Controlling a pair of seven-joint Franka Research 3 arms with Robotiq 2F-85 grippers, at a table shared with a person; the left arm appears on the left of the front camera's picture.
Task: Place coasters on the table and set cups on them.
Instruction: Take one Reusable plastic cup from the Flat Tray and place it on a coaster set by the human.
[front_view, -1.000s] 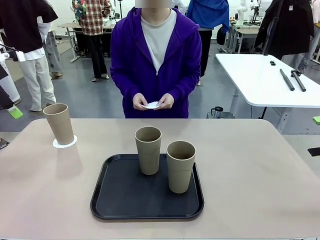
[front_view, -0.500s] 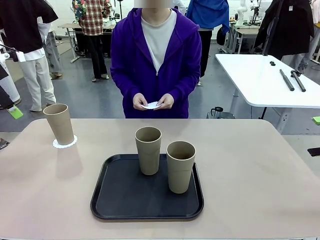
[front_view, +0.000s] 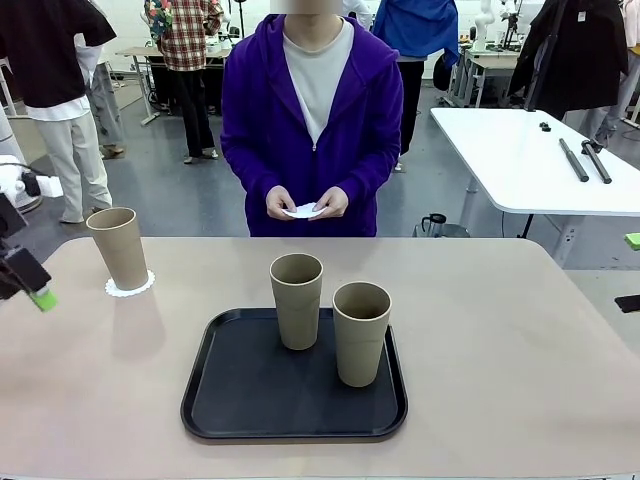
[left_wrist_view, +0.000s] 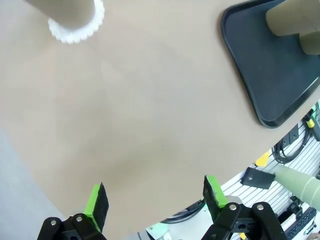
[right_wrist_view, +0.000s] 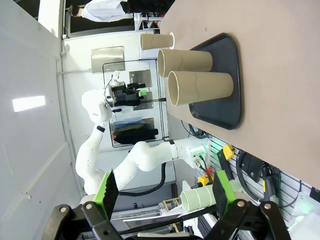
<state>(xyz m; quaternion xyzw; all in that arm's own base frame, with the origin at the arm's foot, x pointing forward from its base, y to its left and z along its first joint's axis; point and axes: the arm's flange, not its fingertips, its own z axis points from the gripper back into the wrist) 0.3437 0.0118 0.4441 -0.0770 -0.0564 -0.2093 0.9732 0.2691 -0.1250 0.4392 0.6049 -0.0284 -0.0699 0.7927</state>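
Tabletop (front_view: 500, 340): plain beige-tan, no pattern. Tray (front_view: 240, 400): flat black. All three cups (front_view: 297, 300): uniform matte tan, no print. Coaster (front_view: 130, 287) under the cup off the tray: white, with a scalloped, lace-like edge. A further white disc (front_view: 303, 210) is held by the person. Hooded jacket (front_view: 260, 130): solid purple, worn over an off-white top (front_view: 316, 70). Left gripper (left_wrist_view: 155, 199) and right gripper (right_wrist_view: 165, 190): black, with bright green pads on the fingers (left_wrist_view: 98, 206).

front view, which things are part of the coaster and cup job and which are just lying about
Job:
- left cup on its coaster
- middle cup and right cup, standing on the tray
- held coaster
- table

Lying about:
- white table
- rods on it
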